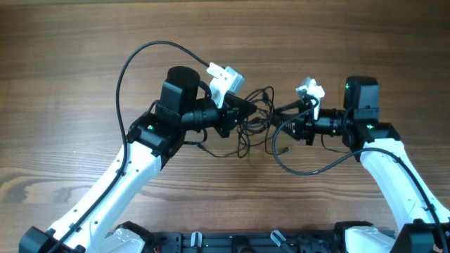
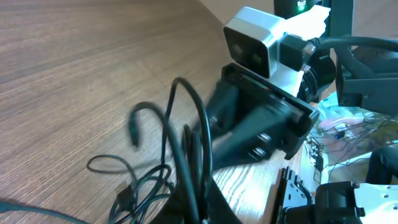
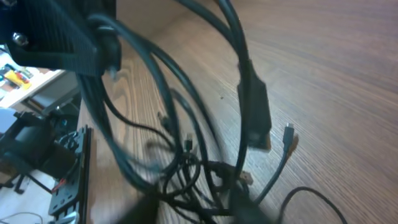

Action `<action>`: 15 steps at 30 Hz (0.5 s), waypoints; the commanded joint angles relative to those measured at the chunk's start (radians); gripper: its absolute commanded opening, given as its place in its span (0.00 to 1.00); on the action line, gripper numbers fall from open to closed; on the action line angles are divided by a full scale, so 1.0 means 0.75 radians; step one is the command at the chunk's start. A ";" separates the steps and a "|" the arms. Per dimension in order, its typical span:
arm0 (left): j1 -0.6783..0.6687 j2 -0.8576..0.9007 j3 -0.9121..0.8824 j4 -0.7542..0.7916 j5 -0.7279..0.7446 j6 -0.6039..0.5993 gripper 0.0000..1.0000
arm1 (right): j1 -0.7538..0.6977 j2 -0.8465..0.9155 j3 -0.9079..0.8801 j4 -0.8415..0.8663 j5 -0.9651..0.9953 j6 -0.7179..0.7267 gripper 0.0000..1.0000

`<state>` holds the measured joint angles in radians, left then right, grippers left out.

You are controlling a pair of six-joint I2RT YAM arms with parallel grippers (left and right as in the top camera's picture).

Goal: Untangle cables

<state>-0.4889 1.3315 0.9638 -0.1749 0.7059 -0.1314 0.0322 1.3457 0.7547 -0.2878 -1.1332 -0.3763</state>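
The cables are thin black cords bunched in a tangle between my two grippers, at the middle of the wooden table. My left gripper is shut on the left side of the tangle. In the left wrist view, cords rise from its fingertips and a small plug lies on the wood. My right gripper is closing on the right side. In the right wrist view its blurred fingers are closing on the knot, and plugs hang near the table.
A thicker black cable loops across the table in front of the right arm. Another arcs over the left arm. The right arm's white camera shows close in the left wrist view. Both arm bases sit at the near edge.
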 commanded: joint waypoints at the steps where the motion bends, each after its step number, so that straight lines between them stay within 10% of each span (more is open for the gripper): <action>1: 0.032 -0.003 0.007 0.001 -0.025 0.023 0.07 | 0.005 0.009 0.006 -0.089 0.115 -0.047 0.04; 6: 0.200 -0.003 0.007 -0.002 -0.278 -0.265 0.04 | -0.004 0.009 0.006 -0.160 0.289 0.099 0.05; 10: 0.314 -0.003 0.007 -0.099 -0.492 -0.505 0.04 | -0.098 0.009 0.006 -0.119 1.017 0.809 0.05; 15: 0.348 -0.003 0.007 -0.237 -0.665 -0.737 0.07 | -0.206 0.009 0.006 -0.167 1.122 1.065 0.04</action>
<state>-0.2329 1.3315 0.9638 -0.3351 0.3237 -0.5297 -0.0956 1.3460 0.7547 -0.3988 -0.4385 0.1978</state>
